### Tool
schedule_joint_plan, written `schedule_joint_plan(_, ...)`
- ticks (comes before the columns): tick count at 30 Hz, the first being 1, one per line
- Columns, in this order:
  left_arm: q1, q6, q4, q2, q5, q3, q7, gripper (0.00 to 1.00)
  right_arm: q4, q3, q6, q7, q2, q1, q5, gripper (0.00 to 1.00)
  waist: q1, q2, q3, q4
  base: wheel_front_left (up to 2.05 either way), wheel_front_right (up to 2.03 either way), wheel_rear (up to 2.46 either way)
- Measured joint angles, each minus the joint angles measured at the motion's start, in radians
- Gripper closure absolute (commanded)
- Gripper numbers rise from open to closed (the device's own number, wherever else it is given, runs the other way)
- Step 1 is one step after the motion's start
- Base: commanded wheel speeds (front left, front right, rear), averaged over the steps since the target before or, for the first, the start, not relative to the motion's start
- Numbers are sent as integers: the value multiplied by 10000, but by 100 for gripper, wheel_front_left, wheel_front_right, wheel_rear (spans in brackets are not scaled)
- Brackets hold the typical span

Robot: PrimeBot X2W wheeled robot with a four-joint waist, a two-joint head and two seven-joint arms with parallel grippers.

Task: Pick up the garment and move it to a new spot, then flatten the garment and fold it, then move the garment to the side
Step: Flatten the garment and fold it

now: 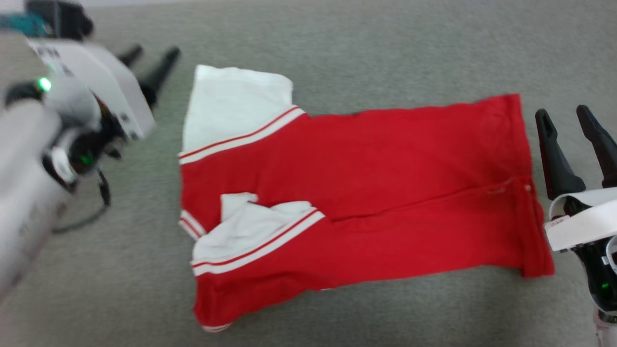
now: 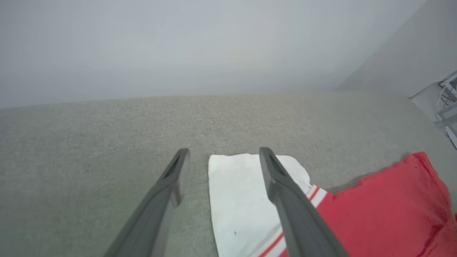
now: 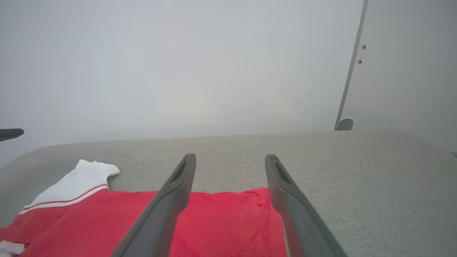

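Spread wide and gripping nothing, my left claw [image 1: 153, 53] and right claw [image 1: 561, 113] hover over a wide grey fabric surface [image 1: 366, 43]. Between them lies the garment [image 1: 385, 193], a red jersey laid flat. Its hem is just beside my right claw, and one white sleeve [image 1: 231, 103] with red-striped trim is near my left claw's fingertips. A second sleeve [image 1: 255, 226] is folded onto the red body.

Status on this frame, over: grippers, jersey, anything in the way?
Left gripper open, off the sleeve end. Right gripper open, off the hem end. Jersey folded lengthwise, flat on the grey surface. No obstruction seen.
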Motion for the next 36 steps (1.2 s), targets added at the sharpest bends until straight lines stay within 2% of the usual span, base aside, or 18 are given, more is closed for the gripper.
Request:
schedule_joint_plan(1, 0, 0, 0, 0, 0, 0, 0, 0, 0, 0, 0, 0, 0, 0, 0, 0, 0, 0, 0, 0, 0, 0, 0)
schedule_joint_plan(4, -823, -353, 1459, -280, 244, -171, 543, 0, -58, 46, 2, -201, 138, -22, -4, 0, 0, 0, 205, -410, 0, 0, 0)
schedule_joint_plan(9, -1468, -851, 3390, -640, 107, -671, 2631, 0, -42, 146, 0, -313, 272, 3, 0, 0, 0, 0, 511, -1092, 0, 0, 0)
schedule_joint_plan(11, -1643, -892, 3983, -732, -146, -683, 3294, 0, 8, 165, 0, -330, 318, 27, 25, 0, 0, 0, 619, -1330, 0, 0, 0)
schedule_joint_plan(13, -1798, -1011, 4372, -763, -56, -915, 3858, 0, 61, 176, 0, -334, 322, 81, 29, 0, 0, 0, 718, -1531, 0, 0, 0)
schedule_joint_plan(19, -2120, -1450, 5078, -949, -215, -972, 4665, 0, 81, 228, 0, -291, 295, 142, 102, 0, 0, 0, 1007, -1814, 0, 0, 0)
schedule_joint_plan(20, -2158, -1509, 5137, -989, -215, -982, 4713, 25, 86, 288, 2, -234, 242, 130, 107, 0, 0, 0, 1035, -1812, 0, 0, 0)
schedule_joint_plan(22, -2226, -1613, 5265, -1083, -284, -968, 4769, 99, 134, 474, 0, -52, 92, -20, 182, 0, 0, 0, 1053, -1767, 0, 0, 0)
schedule_joint_plan(26, -2256, -1806, 5432, -1281, -313, -972, 4711, 100, 589, 1055, 2, 941, -430, -945, 399, 0, 0, 0, 1059, -1651, 0, 0, 0)
schedule_joint_plan(36, -2410, -1977, 5413, -2046, -385, -1035, 4506, 100, 3467, 2654, 0, 5210, -1797, -4298, 1532, 0, 0, 0, 1177, -1067, 0, 0, 0)
